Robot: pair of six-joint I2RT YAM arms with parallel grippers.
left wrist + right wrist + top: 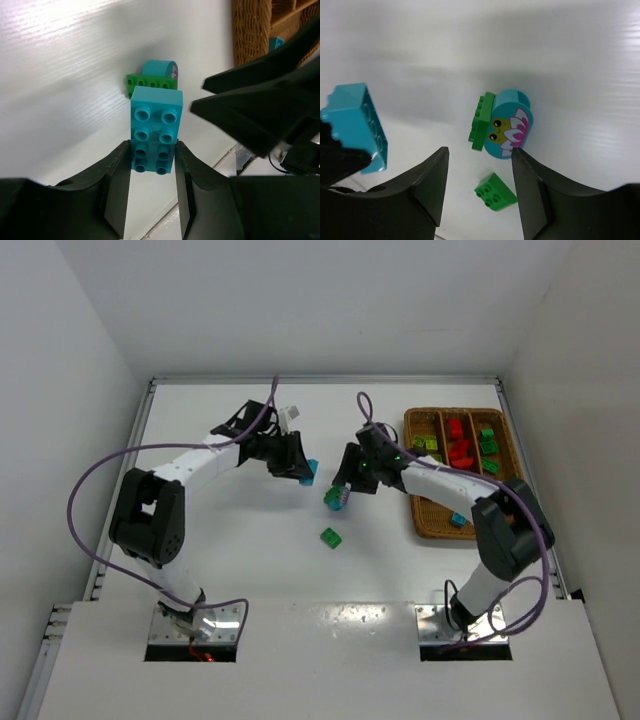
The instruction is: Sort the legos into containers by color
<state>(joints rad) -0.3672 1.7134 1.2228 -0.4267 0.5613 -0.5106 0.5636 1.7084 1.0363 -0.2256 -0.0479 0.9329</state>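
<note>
My left gripper (152, 150) (301, 466) is shut on a cyan lego (156, 129) (311, 473), gripping its lower end and holding it above the table. In the right wrist view the same cyan lego (357, 125) shows at the left. My right gripper (480, 152) (346, 483) is open. Just beyond its fingertips is a green plate joined to a rounded cyan flower-printed piece (506, 125) (335, 498) (155, 76), and neither finger touches it. A small green lego (495, 191) (330, 537) lies on the table nearer the arms' bases.
The wicker tray (424, 524) (248, 30) stands at the right. Its compartments hold yellow-green legos (425, 443), red legos (458, 448), green legos (488, 444) and a cyan lego (458, 520). My two grippers are close together at mid-table.
</note>
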